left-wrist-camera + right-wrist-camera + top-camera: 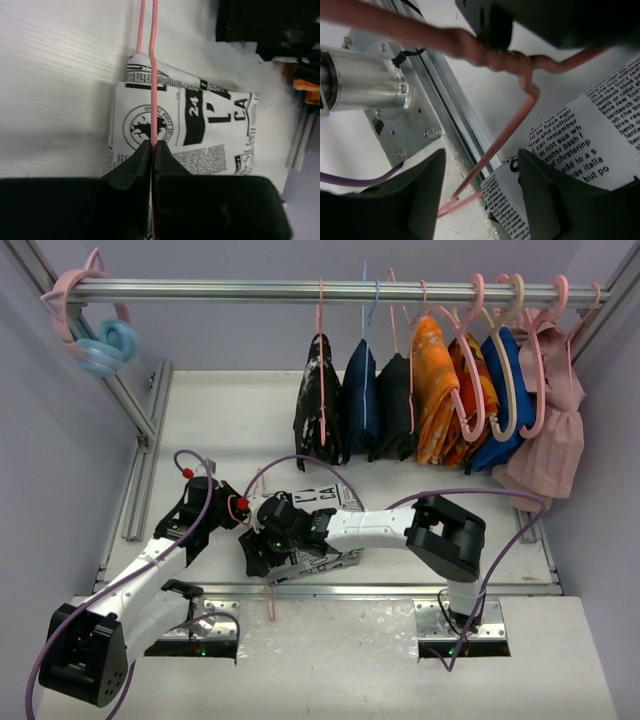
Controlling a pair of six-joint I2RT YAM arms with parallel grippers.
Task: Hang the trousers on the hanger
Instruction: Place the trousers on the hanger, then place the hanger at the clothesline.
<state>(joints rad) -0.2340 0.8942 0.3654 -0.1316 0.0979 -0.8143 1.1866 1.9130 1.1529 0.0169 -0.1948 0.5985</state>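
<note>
The trousers (322,502), white with black newspaper print, lie folded on the table between the two arms. The hanger (269,598), a thin pale-pink wire, lies across their left end, its tip pointing at the near edge. My left gripper (240,508) is shut on the hanger wire (154,90), just above the trousers (200,135). My right gripper (262,545) hangs open over the near left corner of the trousers (590,135). In its wrist view the gripper (480,195) has the hanger wire (495,145) and a cloth corner between its jaws, neither gripped.
A metal rail (250,290) crosses the back, with dark, orange, blue and pink clothes (440,400) on hangers at its right half. Pink and blue rings (100,340) hang at its left. An aluminium frame post (140,440) stands at the left, and a rail (400,590) runs along the table's near edge.
</note>
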